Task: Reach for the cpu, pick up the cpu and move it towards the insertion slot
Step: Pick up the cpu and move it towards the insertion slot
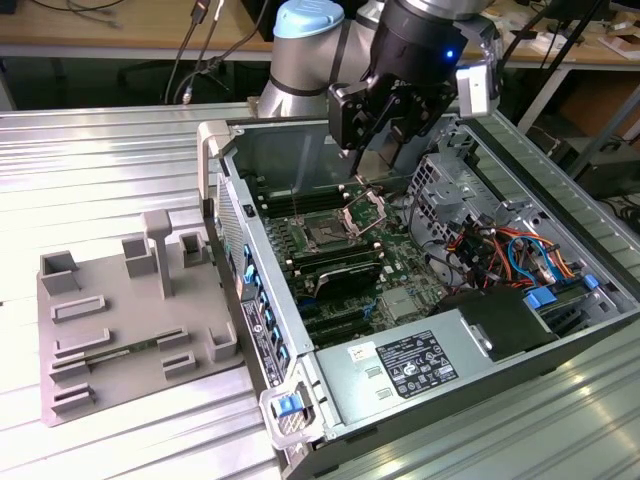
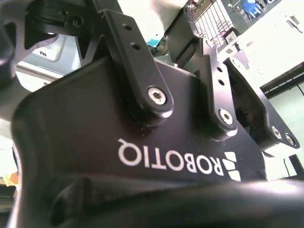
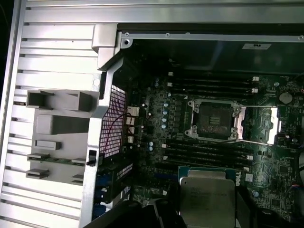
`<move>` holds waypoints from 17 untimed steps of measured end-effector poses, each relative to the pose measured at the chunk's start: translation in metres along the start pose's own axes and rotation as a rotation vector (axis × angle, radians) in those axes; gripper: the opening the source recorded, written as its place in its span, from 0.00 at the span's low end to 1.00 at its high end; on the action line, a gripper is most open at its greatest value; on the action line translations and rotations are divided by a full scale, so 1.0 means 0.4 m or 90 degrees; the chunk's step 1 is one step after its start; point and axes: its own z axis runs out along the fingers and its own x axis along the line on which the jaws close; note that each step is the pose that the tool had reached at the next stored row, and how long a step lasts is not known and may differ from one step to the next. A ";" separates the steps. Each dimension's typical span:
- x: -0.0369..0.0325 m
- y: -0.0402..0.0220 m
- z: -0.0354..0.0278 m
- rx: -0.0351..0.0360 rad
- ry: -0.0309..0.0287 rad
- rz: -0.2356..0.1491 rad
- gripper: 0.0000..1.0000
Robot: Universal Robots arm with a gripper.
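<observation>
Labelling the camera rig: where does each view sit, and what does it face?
Exterior view: off the arm, above, facing the open computer case, grey tray, arm and gripper.
First wrist view: on the arm, facing down on the insertion slot, the cpu close in front.
Second wrist view: close against the gripper's black body.
Exterior and first wrist views share slot and tray.

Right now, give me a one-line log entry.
gripper: holding cpu | position: above open computer case | insertion slot: open, empty

Silver-topped cpu (image 3: 207,198), dark insertion slot (image 3: 212,120) – silver-framed, grey tray (image 1: 125,325), black end effector (image 1: 385,118)
</observation>
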 end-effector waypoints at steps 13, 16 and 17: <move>-0.024 -0.003 0.000 0.0000 0.0000 0.000 0.55; -0.029 -0.003 0.000 0.0000 0.0000 0.000 0.55; -0.031 -0.003 0.000 0.0000 0.0000 0.000 0.55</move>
